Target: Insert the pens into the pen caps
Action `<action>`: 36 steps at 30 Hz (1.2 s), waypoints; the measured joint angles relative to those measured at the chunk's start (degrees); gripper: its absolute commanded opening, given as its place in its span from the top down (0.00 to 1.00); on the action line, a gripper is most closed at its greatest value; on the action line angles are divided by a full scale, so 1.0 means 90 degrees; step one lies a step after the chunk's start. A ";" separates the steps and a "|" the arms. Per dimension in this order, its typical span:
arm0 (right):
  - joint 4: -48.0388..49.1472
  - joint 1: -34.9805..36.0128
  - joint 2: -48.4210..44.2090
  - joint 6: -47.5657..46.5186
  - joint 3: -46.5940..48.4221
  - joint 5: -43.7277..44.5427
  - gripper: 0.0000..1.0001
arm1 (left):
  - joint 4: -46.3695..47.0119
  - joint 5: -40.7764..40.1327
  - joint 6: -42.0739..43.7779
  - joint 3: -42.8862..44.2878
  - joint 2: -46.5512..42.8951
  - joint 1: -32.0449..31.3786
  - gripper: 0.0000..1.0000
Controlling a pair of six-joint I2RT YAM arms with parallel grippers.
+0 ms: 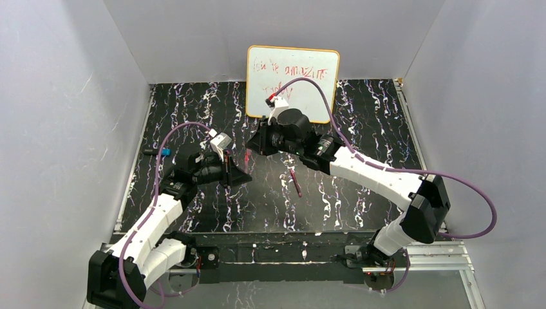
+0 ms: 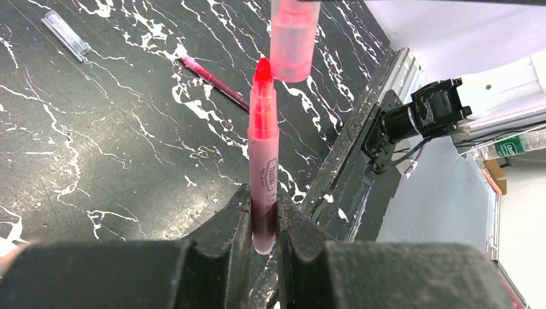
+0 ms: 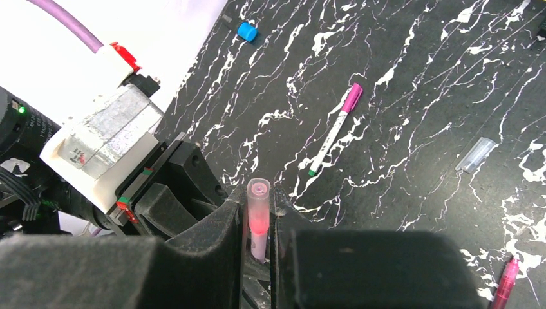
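My left gripper (image 2: 263, 199) is shut on the lower end of a pink-bodied pen (image 2: 264, 161). The pen's bare red tip points up at a translucent pink pen cap (image 2: 293, 38). In the left wrist view the tip sits at the left rim of the cap's open mouth. My right gripper (image 3: 259, 201) is shut on that pen cap (image 3: 257, 209), and a red glow shows through its wall. From above, the left gripper (image 1: 239, 175) and right gripper (image 1: 252, 145) face each other at mid-table, with the pen (image 1: 248, 156) between them.
A slim magenta pen (image 1: 295, 181) lies on the black marbled mat right of the grippers. A white pen with a magenta cap (image 3: 335, 129), a clear cap (image 3: 476, 154) and a blue cap (image 3: 246, 31) also lie on the mat. A whiteboard (image 1: 293, 80) stands at the back.
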 measured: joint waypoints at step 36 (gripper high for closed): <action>0.0520 0.0129 0.0002 0.0019 -0.0236 0.0534 0.99 | 0.0005 -0.0066 0.0005 0.0000 0.0034 0.0000 1.00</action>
